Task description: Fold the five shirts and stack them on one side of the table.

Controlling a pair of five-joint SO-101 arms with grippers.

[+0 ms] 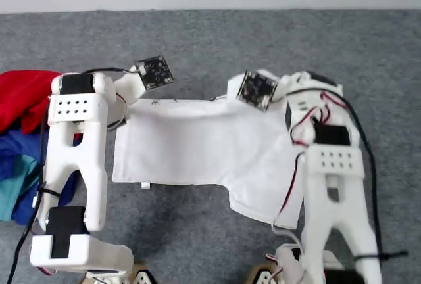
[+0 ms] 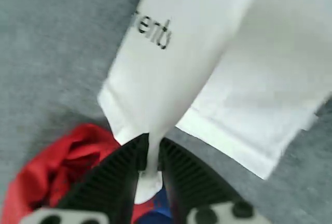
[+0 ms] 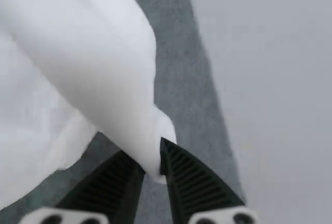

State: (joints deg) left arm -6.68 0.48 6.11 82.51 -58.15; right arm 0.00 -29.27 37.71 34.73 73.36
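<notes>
A white shirt [image 1: 197, 142] lies spread across the middle of the grey table, its far edge lifted at both ends. My left gripper [image 2: 150, 154] is shut on the shirt's far left corner, and the cloth [image 2: 207, 63] stretches away from it. My right gripper [image 3: 153, 164] is shut on the far right corner, where the white shirt [image 3: 88, 73] bunches into a fold. In the high view the left gripper [image 1: 135, 96] and the right gripper [image 1: 279, 96] sit at the shirt's far edge. A red shirt [image 1: 23, 96] and blue and teal shirts [image 1: 16, 169] are piled at the left.
The pile of coloured shirts [image 2: 57, 172] lies just beside the left arm's forearm. Grey carpet-like table surface [image 1: 197, 41] stretches beyond the shirt to a pale wall. Red and white wires run along the right arm [image 1: 329, 159].
</notes>
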